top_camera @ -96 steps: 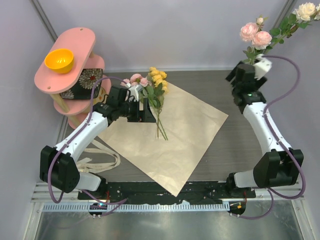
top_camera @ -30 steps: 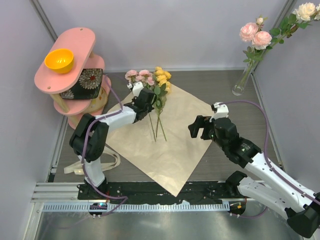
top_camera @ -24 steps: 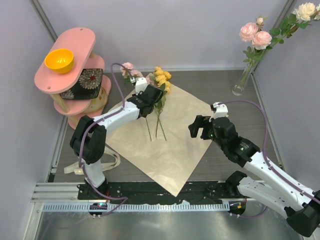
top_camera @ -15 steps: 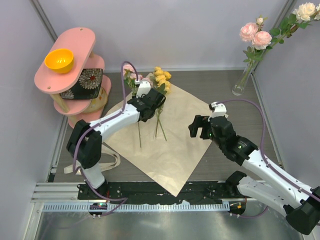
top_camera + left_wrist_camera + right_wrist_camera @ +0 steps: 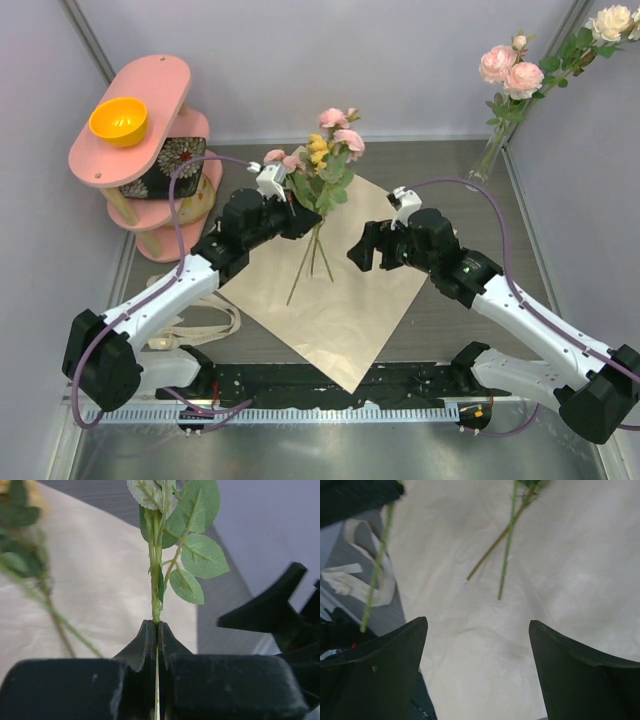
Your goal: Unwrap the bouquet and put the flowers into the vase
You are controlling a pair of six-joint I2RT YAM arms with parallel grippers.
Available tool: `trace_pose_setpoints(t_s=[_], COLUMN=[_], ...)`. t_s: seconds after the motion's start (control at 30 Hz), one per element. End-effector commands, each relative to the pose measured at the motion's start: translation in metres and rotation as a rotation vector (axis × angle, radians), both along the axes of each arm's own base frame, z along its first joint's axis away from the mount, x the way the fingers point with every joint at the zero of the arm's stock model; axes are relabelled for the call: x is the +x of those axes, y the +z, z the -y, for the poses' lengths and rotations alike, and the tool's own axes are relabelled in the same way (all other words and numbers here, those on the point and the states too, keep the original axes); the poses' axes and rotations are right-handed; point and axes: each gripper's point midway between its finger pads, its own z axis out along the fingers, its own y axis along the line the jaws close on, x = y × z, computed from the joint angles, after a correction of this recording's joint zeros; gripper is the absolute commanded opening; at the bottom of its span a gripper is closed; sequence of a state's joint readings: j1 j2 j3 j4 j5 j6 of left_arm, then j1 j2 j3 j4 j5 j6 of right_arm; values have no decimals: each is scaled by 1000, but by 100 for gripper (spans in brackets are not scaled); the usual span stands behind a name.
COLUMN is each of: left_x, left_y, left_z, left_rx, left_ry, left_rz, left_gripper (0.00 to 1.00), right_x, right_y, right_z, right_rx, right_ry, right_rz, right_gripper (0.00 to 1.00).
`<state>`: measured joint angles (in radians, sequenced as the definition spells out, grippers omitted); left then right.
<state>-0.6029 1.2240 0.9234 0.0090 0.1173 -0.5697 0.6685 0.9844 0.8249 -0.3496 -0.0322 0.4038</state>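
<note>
Left claw [image 5: 300,214]: shut tight on one green stem [image 5: 156,587], gripped just below its lowest leaves; jaws show no gap in the left wrist view.
Held item: the pink flower [image 5: 338,120], blooms up and far of the claw, cut end hanging free over the kraft paper [image 5: 350,310].
Change: a second ago this claw is low among the stems lying on the paper; now the stem stands nearly upright, clear of the sheet.
Right claw [image 5: 364,250]: wide, holding nothing, fingers spread over bare paper.
Change, right arm: it has shifted left and far and now sits just right of the raised stem.
Wrapping: paper lies flat and opened on the counter [image 5: 455,205]; the cream ribbon [image 5: 195,322] is loose off its near-left edge. Unwrapping judged done.
Still on the paper: the yellow flowers [image 5: 318,152], two stems lying beside the held one. A small pink pair [image 5: 283,158] sits just left of them; cannot tell whether it is lifted or resting.
Vase [image 5: 483,165]: far right corner, upright, already carrying pink and cream blooms [image 5: 510,68]. Well apart from both claws.
Meaning: one more stem is picked. Judged step is a handover, left to right, since the vase is on the right arm's side.
Risk: the vase neck is narrow and already occupied; the thin stem may swing in the grip.
</note>
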Motion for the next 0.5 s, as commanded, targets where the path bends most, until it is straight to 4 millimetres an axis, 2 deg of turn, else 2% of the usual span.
trace_pose_setpoints(t_s=[0.0, 0.03, 0.1, 0.13, 0.27, 0.3, 0.47], left_x=[-30, -30, -37, -36, -38, -41, -48], left_y=[40, 51, 49, 54, 51, 51, 47], left_z=[53, 58, 66, 71, 80, 84, 97], left_rx=[-287, -339, -398, -456, -483, -476, -434], left_ry=[-307, -332, -389, -406, -436, -450, -474], left_rz=[37, 64, 40, 39, 35, 37, 40], left_gripper=[0, 0, 0, 1, 1, 0, 1], right_x=[-5, -5, -1, 1, 21, 32, 39], right_y=[80, 91, 98, 101, 94, 93, 84], right_z=[-42, -45, -44, -44, -23, -10, -5], right_rx=[241, 270, 300, 311, 360, 390, 405], right_ry=[164, 176, 161, 152, 38, -19, -75], right_rz=[81, 94, 92, 93, 26, 7, -17], right_gripper=[88, 88, 85, 84, 75, 75, 71])
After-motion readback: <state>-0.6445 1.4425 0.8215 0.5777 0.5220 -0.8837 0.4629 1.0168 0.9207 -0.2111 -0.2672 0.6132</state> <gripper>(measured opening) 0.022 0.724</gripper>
